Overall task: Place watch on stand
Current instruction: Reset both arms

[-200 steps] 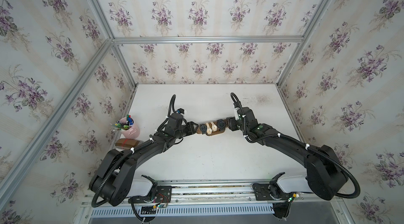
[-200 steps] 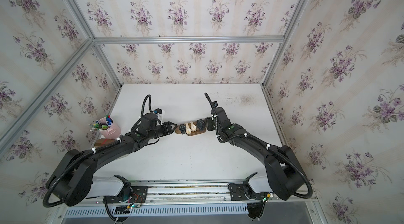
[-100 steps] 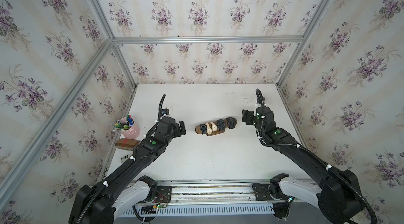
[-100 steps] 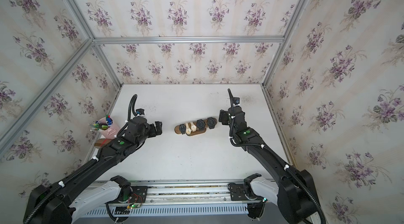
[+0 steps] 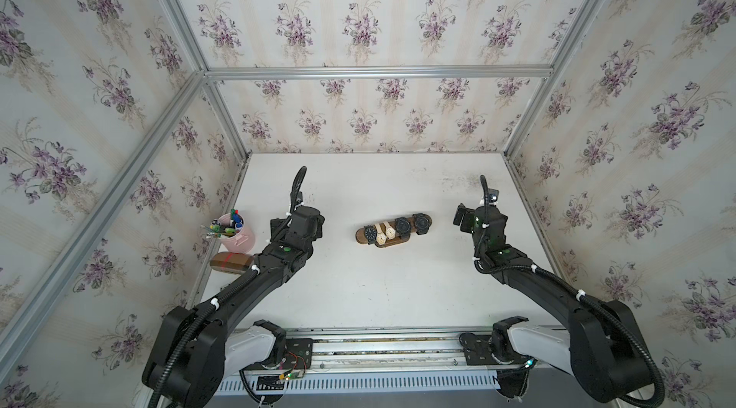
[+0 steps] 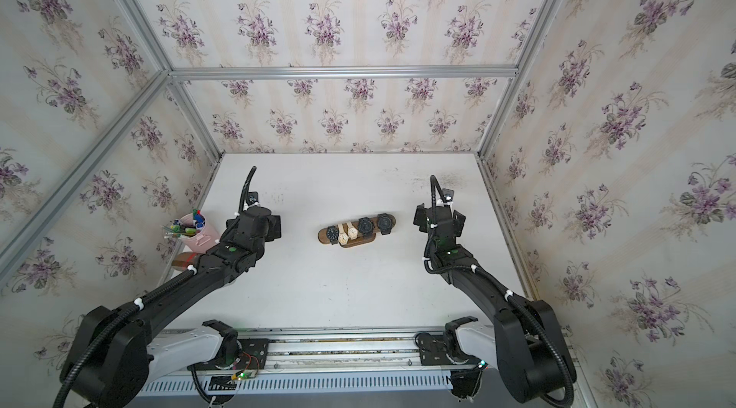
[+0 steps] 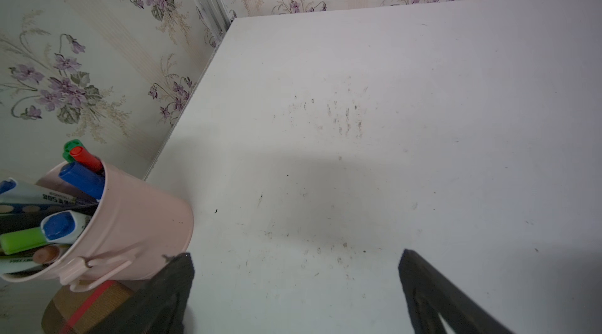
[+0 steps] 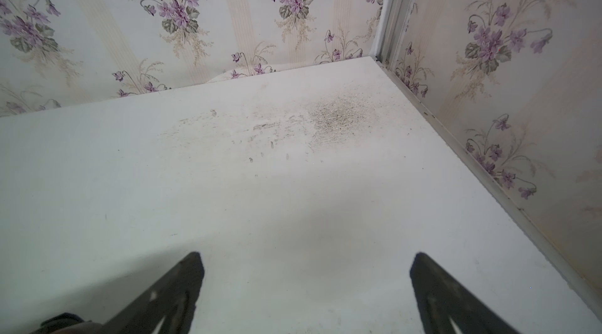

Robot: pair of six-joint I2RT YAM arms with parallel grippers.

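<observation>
— Now that both arms have backed away, where are the watches (image 5: pixel 403 225)?
— All on the stand (image 5: pixel 398 243), in the middle of the table (image 5: pixel 358 286). The left gripper (image 7: pixel 294 260) and right gripper (image 8: pixel 306 260) are spread wide, holding nothing. Looks done!

Dark wood stand (image 5: pixel 398 242) mid table (image 5: pixel 378 290), 5 watches (image 5: pixel 403 225) across its bar: 3 black, 2 cream-strap. L gripper (image 5: pixel 295 222) and R gripper (image 5: pixel 480 219) well apart from it, one each side. Pink cup (image 5: pixel 243 238) w/ markers (image 5: pixel 223 229) at table's L edge; brown box (image 5: pixel 231 261) just beside.
</observation>
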